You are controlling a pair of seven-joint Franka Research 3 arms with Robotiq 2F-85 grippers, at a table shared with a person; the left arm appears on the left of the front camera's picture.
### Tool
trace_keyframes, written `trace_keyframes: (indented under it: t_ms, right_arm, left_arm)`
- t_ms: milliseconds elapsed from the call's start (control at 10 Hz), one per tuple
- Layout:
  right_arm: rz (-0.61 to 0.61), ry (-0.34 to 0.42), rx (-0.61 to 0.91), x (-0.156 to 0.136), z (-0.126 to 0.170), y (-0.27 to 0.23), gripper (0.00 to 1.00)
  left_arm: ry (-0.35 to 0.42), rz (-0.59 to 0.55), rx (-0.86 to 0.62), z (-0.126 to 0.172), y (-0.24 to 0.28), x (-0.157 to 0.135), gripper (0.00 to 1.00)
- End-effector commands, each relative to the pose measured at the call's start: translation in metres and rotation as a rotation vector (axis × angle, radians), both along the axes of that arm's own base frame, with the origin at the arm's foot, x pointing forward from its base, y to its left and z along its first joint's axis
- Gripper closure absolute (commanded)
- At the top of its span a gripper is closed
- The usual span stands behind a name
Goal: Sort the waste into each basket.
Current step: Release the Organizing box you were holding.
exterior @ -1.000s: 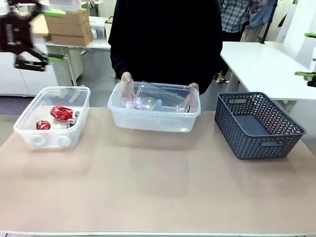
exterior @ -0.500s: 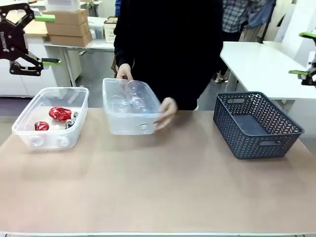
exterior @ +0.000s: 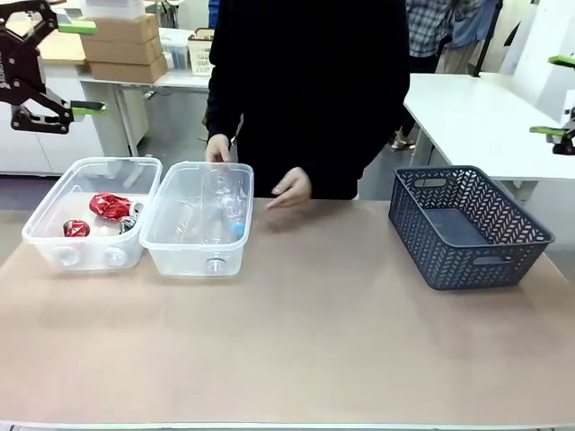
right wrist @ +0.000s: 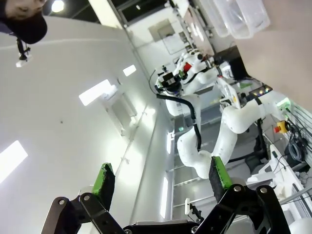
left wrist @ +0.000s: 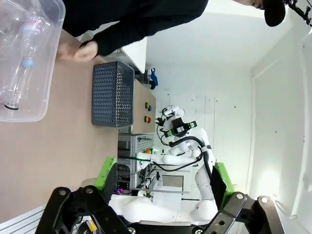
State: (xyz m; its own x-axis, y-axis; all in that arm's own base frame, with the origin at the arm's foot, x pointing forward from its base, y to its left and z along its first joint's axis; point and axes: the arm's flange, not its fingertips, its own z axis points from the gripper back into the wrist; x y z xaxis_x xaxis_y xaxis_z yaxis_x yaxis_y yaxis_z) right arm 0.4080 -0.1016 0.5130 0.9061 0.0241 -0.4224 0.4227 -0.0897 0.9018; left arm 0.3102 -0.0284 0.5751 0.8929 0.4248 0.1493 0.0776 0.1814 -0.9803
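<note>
The person's hand (exterior: 217,149) has shifted the bottle tub (exterior: 199,218) leftward, now touching the can tub (exterior: 95,212). Sorting appears complete. Left end effector (exterior: 83,67) and right end effector (exterior: 559,95) released, empty, at upper frame edges.

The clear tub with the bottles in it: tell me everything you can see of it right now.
The clear tub with the bottles is a see-through plastic rectangle with rounded corners and a rolled rim, upright on the tan table. It stands close beside the tub of cans, perhaps touching it. Inside lie clear plastic bottles, one showing a blue cap. The person's hand is at its far rim; their other hand hovers just past its side. The left wrist view shows one corner of it.
</note>
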Motion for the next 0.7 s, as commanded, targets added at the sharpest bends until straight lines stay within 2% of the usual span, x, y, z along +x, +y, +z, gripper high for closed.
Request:
trace_keyframes:
  t_ms: [0, 600]
  right_arm:
    - [0.015, -0.025, -0.011, -0.0004, 0.0002, -0.0018, 0.0]
    - [0.015, -0.025, -0.011, -0.0004, 0.0002, -0.0018, 0.0]
  left_arm:
    - [0.003, -0.001, -0.03, 0.0018, -0.0031, 0.0007, 0.0]
    - [0.003, -0.001, -0.03, 0.0018, -0.0031, 0.0007, 0.0]
